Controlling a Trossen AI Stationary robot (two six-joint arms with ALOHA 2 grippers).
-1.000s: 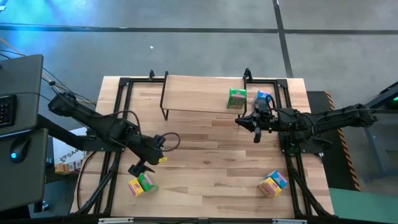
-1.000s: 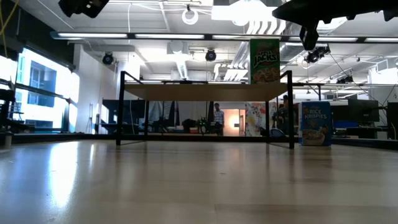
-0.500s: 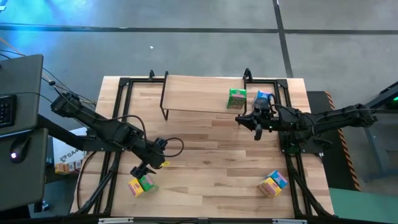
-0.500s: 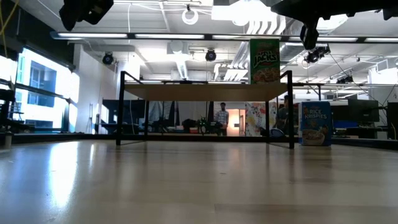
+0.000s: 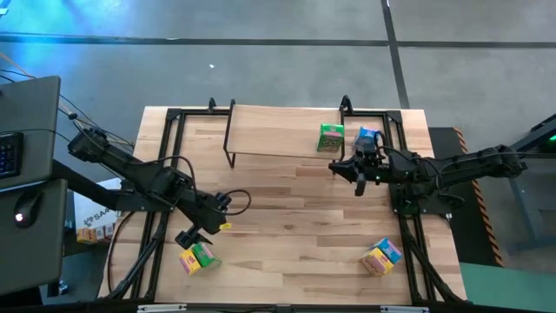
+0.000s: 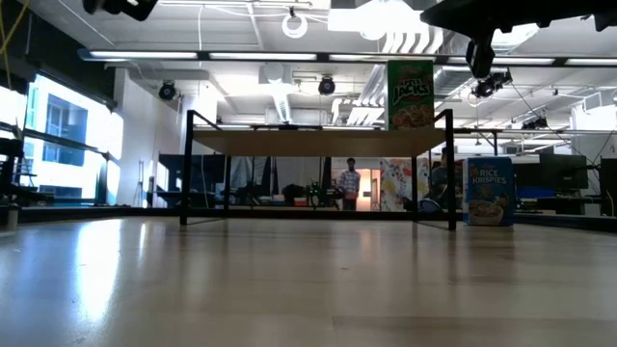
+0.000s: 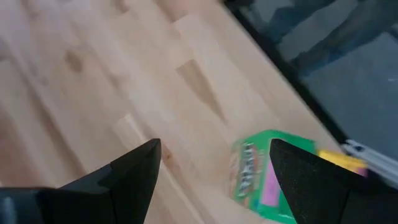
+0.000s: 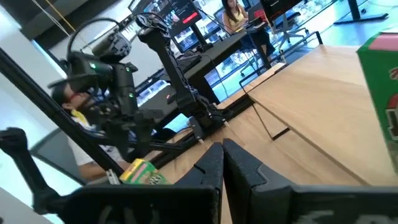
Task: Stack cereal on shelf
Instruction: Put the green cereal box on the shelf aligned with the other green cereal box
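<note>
Table (image 5: pixel 287 209) of light wood carries the shelf (image 5: pixel 278 132) along its far edge, and a green cereal box (image 5: pixel 330 137) stands on the plank with a blue box (image 5: pixel 368 137) just beside the shelf's end. Left gripper (image 5: pixel 188 238) hovers with fingers spread wide, holding nothing, just above a yellow and green pair (image 5: pixel 198 257) near the front left corner. Right gripper (image 5: pixel 359 186) is closed and empty, near the blue box. Another pair (image 5: pixel 381 256) lies front right.
</note>
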